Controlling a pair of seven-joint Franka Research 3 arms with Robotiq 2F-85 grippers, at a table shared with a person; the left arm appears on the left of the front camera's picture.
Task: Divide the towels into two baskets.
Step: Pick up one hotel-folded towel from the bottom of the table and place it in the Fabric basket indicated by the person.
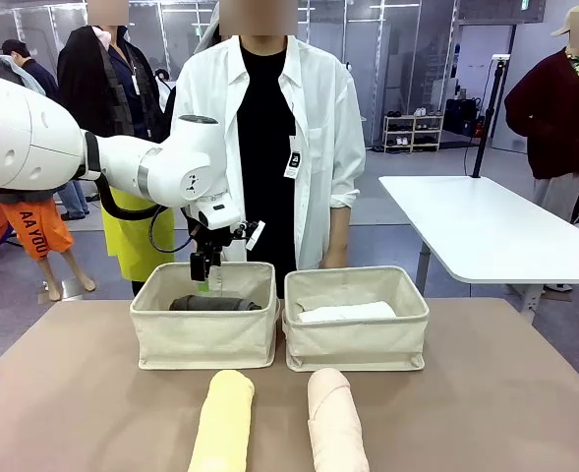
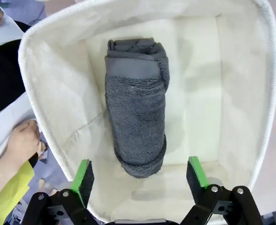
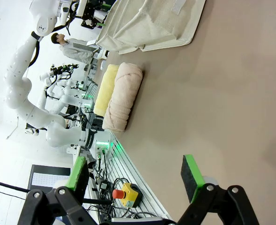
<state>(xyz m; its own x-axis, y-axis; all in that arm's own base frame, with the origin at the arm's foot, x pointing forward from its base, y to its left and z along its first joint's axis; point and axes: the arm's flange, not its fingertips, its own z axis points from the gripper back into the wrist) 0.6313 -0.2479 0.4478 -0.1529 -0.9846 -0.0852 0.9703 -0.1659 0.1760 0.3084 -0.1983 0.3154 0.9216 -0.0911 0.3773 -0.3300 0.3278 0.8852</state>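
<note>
The left gripper (image 2: 138,168) hangs wide open and empty above the left basket (image 2: 53,98), whose dark grey towel (image 2: 137,108) lies mid-frame, just above and between the fingertips, untouched.

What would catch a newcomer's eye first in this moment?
The left gripper hangs open over the left basket, where a dark grey towel lies on the bottom. A white towel lies in the right basket, and a yellow towel and a pink towel lie side by side on the table in front of the baskets. A person stands behind them.
</note>
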